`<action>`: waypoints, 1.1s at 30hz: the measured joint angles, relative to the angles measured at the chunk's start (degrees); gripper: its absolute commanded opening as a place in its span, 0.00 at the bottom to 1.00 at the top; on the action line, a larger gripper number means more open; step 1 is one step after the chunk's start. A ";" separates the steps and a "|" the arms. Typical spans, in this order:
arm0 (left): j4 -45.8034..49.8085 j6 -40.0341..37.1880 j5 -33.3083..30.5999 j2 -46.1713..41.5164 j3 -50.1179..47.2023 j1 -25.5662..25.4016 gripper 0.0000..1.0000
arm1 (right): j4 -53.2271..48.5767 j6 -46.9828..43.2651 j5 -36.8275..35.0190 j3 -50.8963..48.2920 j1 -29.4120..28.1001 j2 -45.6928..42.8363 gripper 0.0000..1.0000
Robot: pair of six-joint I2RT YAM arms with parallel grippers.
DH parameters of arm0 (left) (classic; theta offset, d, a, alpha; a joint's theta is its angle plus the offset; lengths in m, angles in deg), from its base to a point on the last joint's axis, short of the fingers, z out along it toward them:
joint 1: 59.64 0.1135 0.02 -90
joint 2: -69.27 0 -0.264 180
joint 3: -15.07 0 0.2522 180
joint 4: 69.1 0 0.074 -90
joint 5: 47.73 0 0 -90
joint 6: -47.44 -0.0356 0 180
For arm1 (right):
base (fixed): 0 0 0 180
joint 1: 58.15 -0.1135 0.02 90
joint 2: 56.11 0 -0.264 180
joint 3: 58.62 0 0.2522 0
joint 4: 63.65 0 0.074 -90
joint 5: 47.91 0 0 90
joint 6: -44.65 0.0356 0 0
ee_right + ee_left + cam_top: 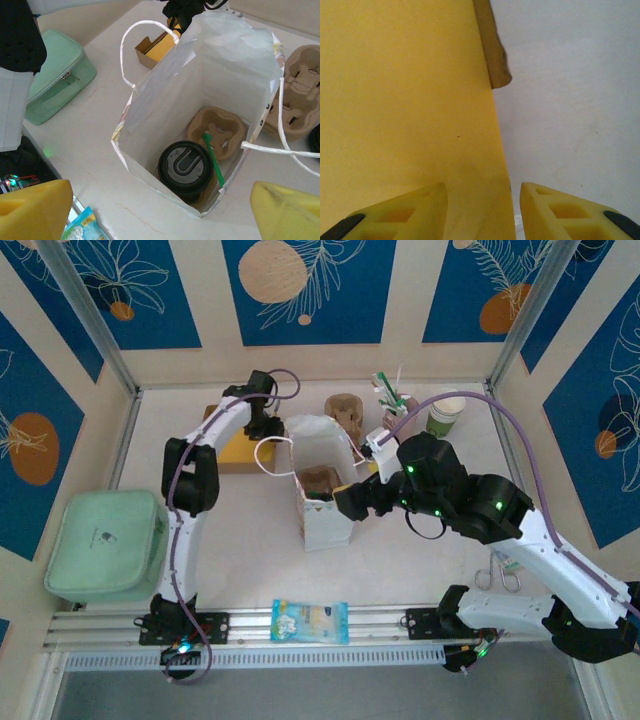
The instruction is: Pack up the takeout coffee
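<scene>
A paper cup with a white top and green lower band stands on the table at the back right, away from both grippers. A white paper bag (322,485) stands open in the middle. Inside the bag (150,100) the takeout coffee, a cup with a black lid (186,165), sits in a brown carrier (222,125), beside a green stick (214,160). My right gripper (162,212) hovers open above the bag's near rim, holding nothing; it is just right of the bag (352,498). My left gripper (270,427) is at the bag's far left corner, jaws apart (482,210) over a yellow box (405,100).
A second brown carrier (345,410) and a cup of utensils (388,395) stand behind the bag. The yellow box (235,452) lies at the back left. A mint-green case (105,545) sits at the left edge, a snack packet (310,621) on the front rail, scissors (505,575) at the right.
</scene>
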State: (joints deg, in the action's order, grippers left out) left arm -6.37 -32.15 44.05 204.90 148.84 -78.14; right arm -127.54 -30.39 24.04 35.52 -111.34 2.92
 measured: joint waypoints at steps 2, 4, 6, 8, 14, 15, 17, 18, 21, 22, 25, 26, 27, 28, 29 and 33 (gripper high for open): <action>0.11 -0.02 0.00 0.00 0.39 -0.20 0.43 | 0.02 0.00 0.02 -0.20 0.07 -0.24 0.92; 0.15 -0.02 -0.11 0.09 0.83 -0.35 0.42 | 0.00 0.00 0.00 -0.50 0.09 -0.50 0.92; 0.17 -0.04 -0.33 0.31 1.27 -0.44 0.41 | 0.00 0.00 0.02 -0.63 0.28 -0.68 0.92; 0.17 -0.04 -0.48 0.57 1.51 -0.48 0.40 | 0.00 0.02 0.00 -0.70 0.42 -0.87 0.92; 0.87 -0.11 -0.83 1.53 1.55 -0.50 0.34 | 0.00 0.02 0.00 -0.92 0.72 -1.51 0.92; 1.18 -0.15 -0.90 1.70 1.55 -0.50 0.32 | 0.00 0.02 0.02 -0.92 0.72 -1.51 0.92; 1.29 -0.48 -0.98 1.75 1.55 -0.50 0.27 | -0.02 0.02 0.02 -0.92 0.72 -1.49 0.92; 1.29 -0.48 -1.01 1.75 1.55 -0.52 0.23 | 0.00 0.02 0.00 -0.92 0.72 -1.49 0.92; 1.29 -0.87 -1.05 1.75 1.57 -0.55 0.12 | 0.00 0.02 0.02 -0.92 0.72 -1.51 0.92; 1.29 -1.03 -1.05 1.75 1.57 -0.55 0.10 | 0.00 0.02 0.00 -0.92 0.72 -1.51 0.92; 1.29 -1.33 -1.27 1.75 1.62 -0.55 0.10 | 0.00 0.02 0.00 -0.92 0.72 -1.51 0.92; 1.33 -1.38 -1.31 1.75 1.62 -0.55 0.10 | 0.00 0.02 0.00 -0.92 0.72 -1.51 0.92; 1.36 -1.38 -1.42 1.75 1.66 -0.55 0.10 | 0.00 0.02 0.00 -0.92 0.72 -1.51 0.92; 1.40 -1.38 -1.44 1.75 1.66 -0.55 0.10 | 0.00 0.02 0.02 -0.92 0.72 -1.51 0.92; 1.42 -1.40 -1.44 1.75 1.66 -0.55 0.10 | 0.00 0.02 0.02 -0.92 0.72 -1.51 0.92; 1.51 -1.55 -1.44 1.75 1.73 -0.55 0.10 | 0.00 0.02 0.00 -0.92 0.72 -1.51 0.92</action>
State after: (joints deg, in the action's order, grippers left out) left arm -4.86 -33.70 42.61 206.65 150.56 -78.69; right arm -127.54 -30.36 24.04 34.60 -110.62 1.41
